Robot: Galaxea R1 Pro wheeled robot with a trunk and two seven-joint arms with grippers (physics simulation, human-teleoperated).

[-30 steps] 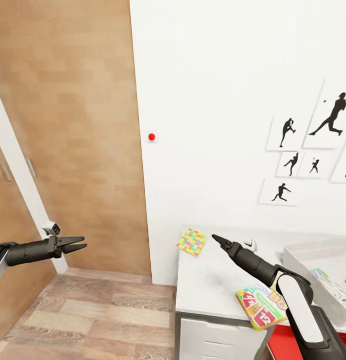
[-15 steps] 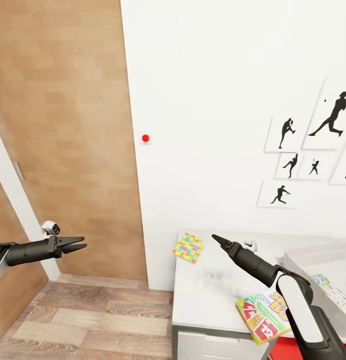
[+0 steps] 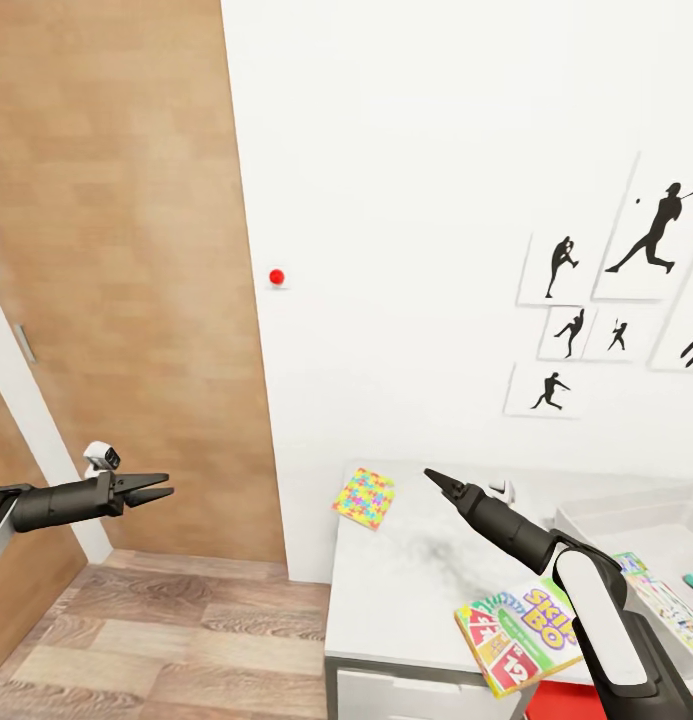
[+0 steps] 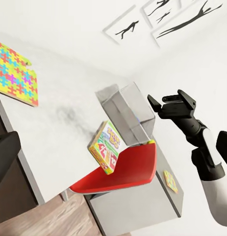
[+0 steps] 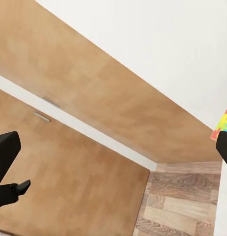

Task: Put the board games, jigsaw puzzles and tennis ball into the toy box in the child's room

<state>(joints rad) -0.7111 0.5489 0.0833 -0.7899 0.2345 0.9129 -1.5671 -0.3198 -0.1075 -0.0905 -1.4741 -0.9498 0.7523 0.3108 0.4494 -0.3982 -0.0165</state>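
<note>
Lying just left of the empty, wide-open right gripper (image 3: pixel 428 473), the jigsaw puzzle (image 3: pixel 363 498) is far from the left gripper (image 3: pixel 164 486).

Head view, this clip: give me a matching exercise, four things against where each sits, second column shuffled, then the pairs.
Things:
1. jigsaw puzzle
2. Skip-Bo board game
3. toy box
4. red dot

Places:
A. on the white wall beside the wooden door
B. at the table's far corner nearest the door
C. overhanging the table's near edge
D. on the table at the picture's right side

Pairs: 1-B, 2-C, 3-D, 4-A
</note>
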